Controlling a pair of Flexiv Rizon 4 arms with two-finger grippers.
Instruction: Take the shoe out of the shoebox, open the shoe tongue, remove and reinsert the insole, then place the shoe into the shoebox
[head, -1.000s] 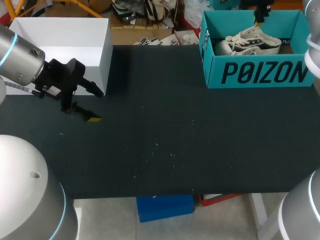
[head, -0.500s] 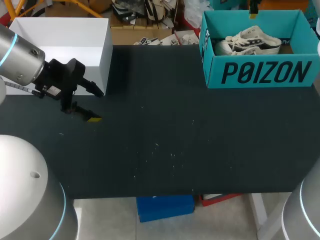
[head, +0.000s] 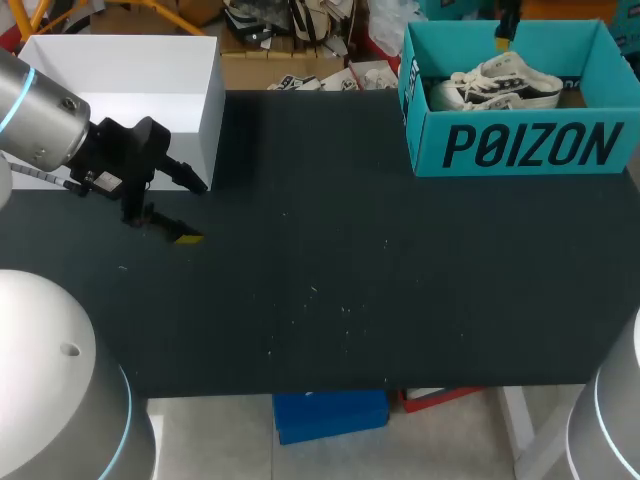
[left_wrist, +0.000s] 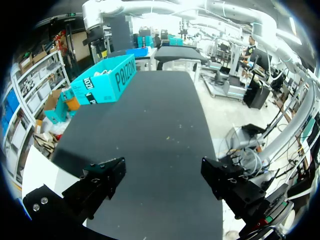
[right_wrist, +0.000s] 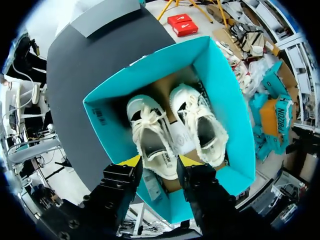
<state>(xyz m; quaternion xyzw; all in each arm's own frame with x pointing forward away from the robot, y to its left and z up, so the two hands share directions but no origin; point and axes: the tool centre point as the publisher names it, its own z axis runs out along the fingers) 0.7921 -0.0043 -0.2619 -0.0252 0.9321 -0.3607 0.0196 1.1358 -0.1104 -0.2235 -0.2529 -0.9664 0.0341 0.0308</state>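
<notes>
Two open grippers, two shoes, one shoebox

The right gripper (right_wrist: 159, 163) hangs open over the one blue shoebox (right_wrist: 223, 97). Two white shoes (right_wrist: 150, 142) lie side by side under it. The left gripper (left_wrist: 161, 178) is open and holds nothing, beside one white box (head: 120, 70).

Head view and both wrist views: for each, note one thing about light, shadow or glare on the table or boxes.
Head view: the table is dull, without glare; the white box is glaringly bright and shadows the table beside it. Left wrist view: the table shows a pale sheen toward the shoebox. Right wrist view: the shoes are brightly lit, with shadow along one inner wall.
</notes>
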